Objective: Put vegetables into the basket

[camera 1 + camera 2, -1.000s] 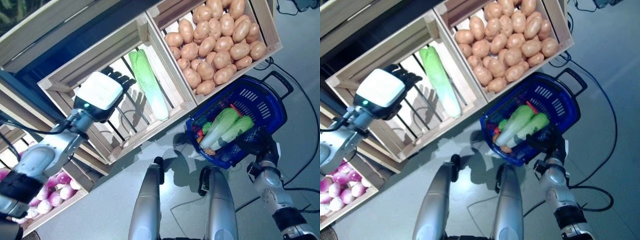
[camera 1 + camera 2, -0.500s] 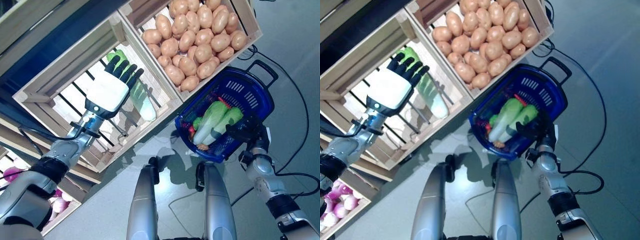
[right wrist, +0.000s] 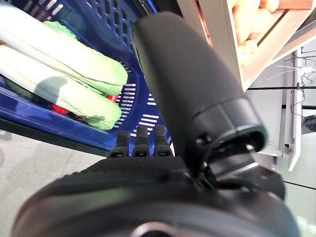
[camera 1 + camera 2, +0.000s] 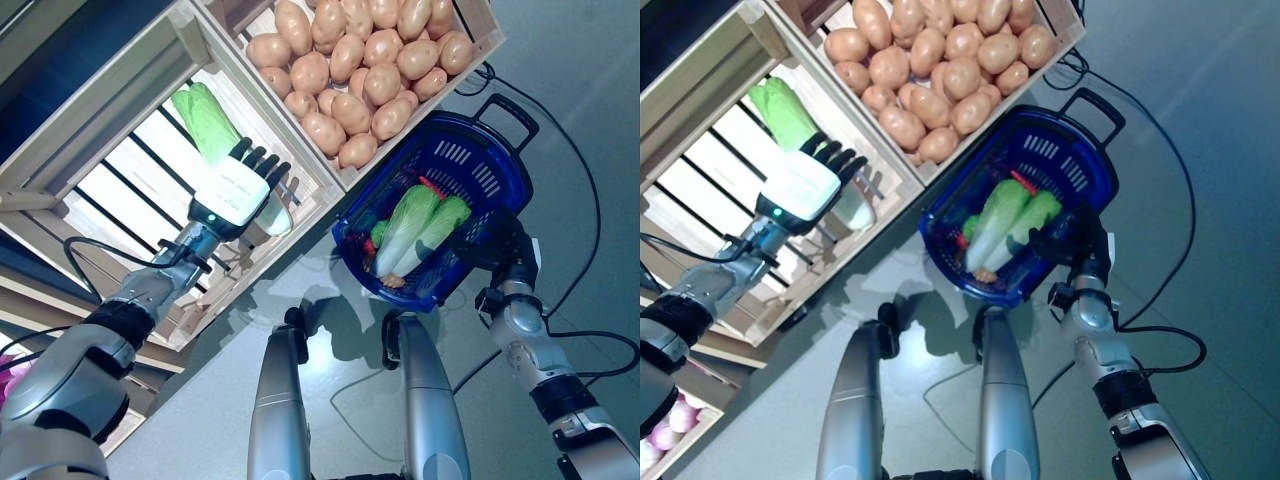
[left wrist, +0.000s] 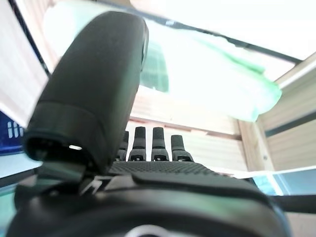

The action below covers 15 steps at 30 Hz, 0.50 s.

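Nearest, at the lower right of the left eye view, the right hand (image 4: 497, 243) is open at the near rim of the blue basket (image 4: 478, 172), its fingers not gripping the edge; in the right wrist view the fingertips (image 3: 138, 140) reach under the blue slotted wall and the thumb rises over it. The basket sits at middle right, tilted, with a black handle (image 4: 510, 112) at its far end. Inside it lie two pale green cabbages (image 4: 418, 230) side by side, touching, with something red (image 4: 431, 187) just past their leafy ends and a small orange piece (image 4: 392, 281) near their white stems. Left of centre, the left hand (image 4: 237, 192) reaches into a slatted wooden crate (image 4: 90, 160), its fingers straight and slightly spread, pointing toward the upper right of the frame. It lies over the lower, white end of a long cabbage (image 4: 204, 119) whose green leaves show beyond the fingers, toward the upper left. In the left wrist view the cabbage (image 5: 207, 74) fills the space just past the straight fingers (image 5: 159, 144) and thumb; whether they touch it cannot be told. This cabbage is still in the crate, well apart from the basket. Farther up, at top centre, a second wooden crate (image 4: 478, 55) beside the first holds a heap of brown potatoes (image 4: 352, 62), its near corner just above the basket's rim.
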Available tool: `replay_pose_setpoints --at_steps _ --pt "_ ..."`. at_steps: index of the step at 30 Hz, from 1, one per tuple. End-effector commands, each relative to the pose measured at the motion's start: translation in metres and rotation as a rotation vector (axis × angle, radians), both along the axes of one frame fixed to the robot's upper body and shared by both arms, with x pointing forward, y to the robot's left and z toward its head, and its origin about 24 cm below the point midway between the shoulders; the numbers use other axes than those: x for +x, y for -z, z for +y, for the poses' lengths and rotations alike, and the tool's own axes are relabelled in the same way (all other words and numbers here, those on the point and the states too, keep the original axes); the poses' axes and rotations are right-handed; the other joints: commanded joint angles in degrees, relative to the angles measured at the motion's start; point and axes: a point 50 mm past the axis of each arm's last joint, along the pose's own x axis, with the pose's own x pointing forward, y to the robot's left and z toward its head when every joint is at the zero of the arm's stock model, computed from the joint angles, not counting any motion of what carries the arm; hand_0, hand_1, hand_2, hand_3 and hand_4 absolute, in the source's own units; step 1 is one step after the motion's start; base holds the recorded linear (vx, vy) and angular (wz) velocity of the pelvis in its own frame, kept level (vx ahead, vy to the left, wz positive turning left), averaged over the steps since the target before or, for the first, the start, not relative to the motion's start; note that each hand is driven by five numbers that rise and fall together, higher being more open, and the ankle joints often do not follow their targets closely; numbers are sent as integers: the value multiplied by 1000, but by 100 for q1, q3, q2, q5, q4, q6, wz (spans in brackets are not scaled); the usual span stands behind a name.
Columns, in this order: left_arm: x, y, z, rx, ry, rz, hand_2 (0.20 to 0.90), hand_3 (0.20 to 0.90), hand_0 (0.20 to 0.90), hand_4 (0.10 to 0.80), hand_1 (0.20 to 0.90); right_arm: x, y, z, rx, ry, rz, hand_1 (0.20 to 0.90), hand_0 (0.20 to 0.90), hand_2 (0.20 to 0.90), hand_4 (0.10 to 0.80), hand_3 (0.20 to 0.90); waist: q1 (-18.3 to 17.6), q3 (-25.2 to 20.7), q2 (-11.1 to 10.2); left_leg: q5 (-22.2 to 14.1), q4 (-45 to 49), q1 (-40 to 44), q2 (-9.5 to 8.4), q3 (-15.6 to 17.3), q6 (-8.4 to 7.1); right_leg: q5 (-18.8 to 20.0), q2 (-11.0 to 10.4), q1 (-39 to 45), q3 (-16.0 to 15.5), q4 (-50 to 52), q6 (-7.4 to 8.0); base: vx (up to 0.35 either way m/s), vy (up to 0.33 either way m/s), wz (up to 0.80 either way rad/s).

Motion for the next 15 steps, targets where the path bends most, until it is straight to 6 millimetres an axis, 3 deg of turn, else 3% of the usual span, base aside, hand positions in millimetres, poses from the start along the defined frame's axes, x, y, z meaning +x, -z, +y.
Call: replay_pose_setpoints --at_steps 1,15 --pt "11 -57 -1 -25 -11 -173 900 900 900 800 900 5 -58 -3 -63 -13 -252 900 900 900 800 900 -6 -13 -96 -311 -192 277 -94 475 358 737 33 163 34 -604 -39 0 0 0" --pt "14 -55 2 87 -62 -207 900 900 900 800 900 2 -73 -7 -90 4 -314 900 900 900 800 900 -14 -13 -124 -377 14 -169 -32 428 364 672 -13 -269 21 -398 -20 0 0 0"
